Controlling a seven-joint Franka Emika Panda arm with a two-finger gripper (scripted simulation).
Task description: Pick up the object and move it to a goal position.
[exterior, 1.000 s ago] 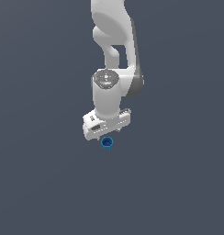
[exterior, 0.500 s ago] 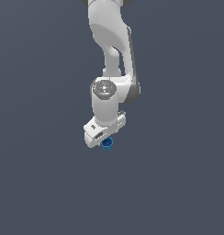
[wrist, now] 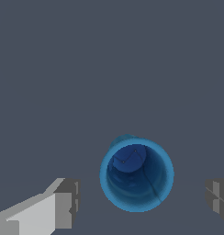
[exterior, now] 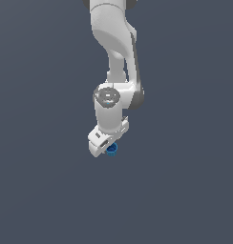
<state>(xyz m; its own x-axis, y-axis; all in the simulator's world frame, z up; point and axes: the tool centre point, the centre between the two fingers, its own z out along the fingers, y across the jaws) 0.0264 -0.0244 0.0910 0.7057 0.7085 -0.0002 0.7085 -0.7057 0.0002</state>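
Since the earlier frames, the white arm (exterior: 113,71) has lowered, so the tool (exterior: 109,147) now partly hides the blue cup (exterior: 111,150), which earlier showed clear below it. Exterior view: cup resting on the grey desk (exterior: 42,190), peeking out just under the tool's right side. Wrist view: cup (wrist: 137,174) upright, hollow top open, between the spread fingers (wrist: 63,202), touching neither; grey desk (wrist: 109,55) all around.

The cup (wrist: 137,174) is small, round and bright blue. It stands upright with its open, hollow top facing up on the grey surface (wrist: 109,69).
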